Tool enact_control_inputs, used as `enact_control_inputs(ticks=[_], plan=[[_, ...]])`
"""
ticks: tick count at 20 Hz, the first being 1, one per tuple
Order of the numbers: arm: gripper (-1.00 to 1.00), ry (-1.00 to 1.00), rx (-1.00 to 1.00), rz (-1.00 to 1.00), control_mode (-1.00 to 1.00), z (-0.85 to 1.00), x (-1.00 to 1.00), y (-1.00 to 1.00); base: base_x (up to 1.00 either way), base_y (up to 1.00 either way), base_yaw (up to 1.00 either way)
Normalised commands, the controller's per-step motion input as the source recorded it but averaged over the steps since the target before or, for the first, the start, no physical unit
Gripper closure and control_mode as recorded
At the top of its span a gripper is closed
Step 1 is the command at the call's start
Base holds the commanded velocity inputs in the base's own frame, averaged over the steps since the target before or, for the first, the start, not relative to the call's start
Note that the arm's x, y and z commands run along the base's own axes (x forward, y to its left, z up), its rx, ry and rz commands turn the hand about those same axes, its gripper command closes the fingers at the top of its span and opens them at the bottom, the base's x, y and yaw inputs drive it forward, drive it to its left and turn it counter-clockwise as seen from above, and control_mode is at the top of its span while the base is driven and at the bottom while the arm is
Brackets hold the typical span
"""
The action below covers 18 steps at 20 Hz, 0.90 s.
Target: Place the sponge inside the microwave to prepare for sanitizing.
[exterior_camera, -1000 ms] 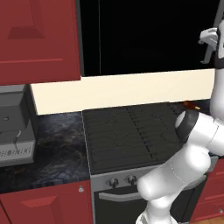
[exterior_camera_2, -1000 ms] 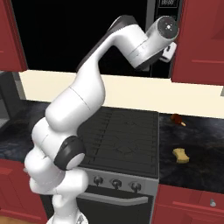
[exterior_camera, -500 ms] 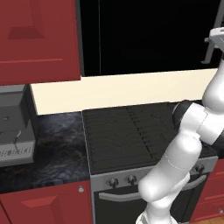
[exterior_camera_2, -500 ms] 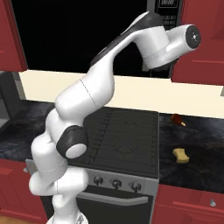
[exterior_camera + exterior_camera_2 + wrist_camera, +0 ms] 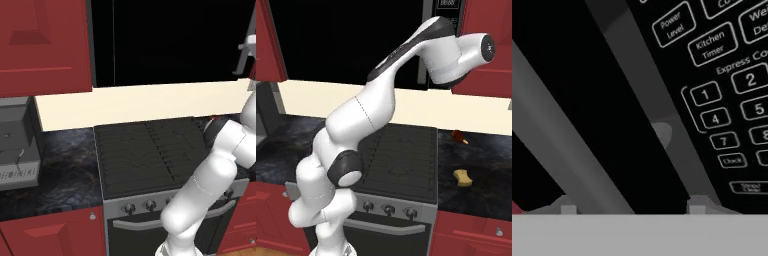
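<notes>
**Q:** At the upper right of the stove, where does the gripper (image 5: pixel 629 209) stand, and how are its jaws set?

**A:** Up against the microwave (image 5: pixel 165 40), at roughly 1 o'clock from the stove (image 5: pixel 150 150). In the hand view the two fingertips (image 5: pixel 698 205) rise on either side of the grey bar handle (image 5: pixel 567 150). They appear spread about it, though whether they press on it or stand apart I cannot tell; nothing else lies between them.

**Q:** How far along is the task?

**A:** By judgement, early. The door looks closed, so opening it comes first. The sponge (image 5: pixel 462 177) is not yet picked up, and carrying it into the cavity remains.

**Q:** Where is the sponge, and how does it lie?

**A:** On the dark counter (image 5: pixel 481 160) at 3 o'clock from the stove, with a small brown object (image 5: pixel 458 135) at 12 o'clock from it. It lies flat, its long axis running from about 10 to 4 o'clock in the right base view.
</notes>
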Motion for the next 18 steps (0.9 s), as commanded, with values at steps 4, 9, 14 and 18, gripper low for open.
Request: enact_control_inputs(ticks=[4, 9, 14, 18], plan=[[1.0, -0.04, 0.0, 0.01, -1.0, -0.06, -0.67, 0.43, 0.0, 0.0, 0.0], [1.0, -0.09, -0.06, 0.0, -1.0, -0.12, -0.77, 0.57, 0.0, 0.0, 0.0], [1.0, -0.02, -0.03, 0.0, -1.0, -0.09, -0.67, 0.68, 0.0, 0.0, 0.0], [1.0, 0.0, -0.01, 0.0, -1.0, -0.1, -0.7, 0.7, 0.0, 0.0, 0.0]])
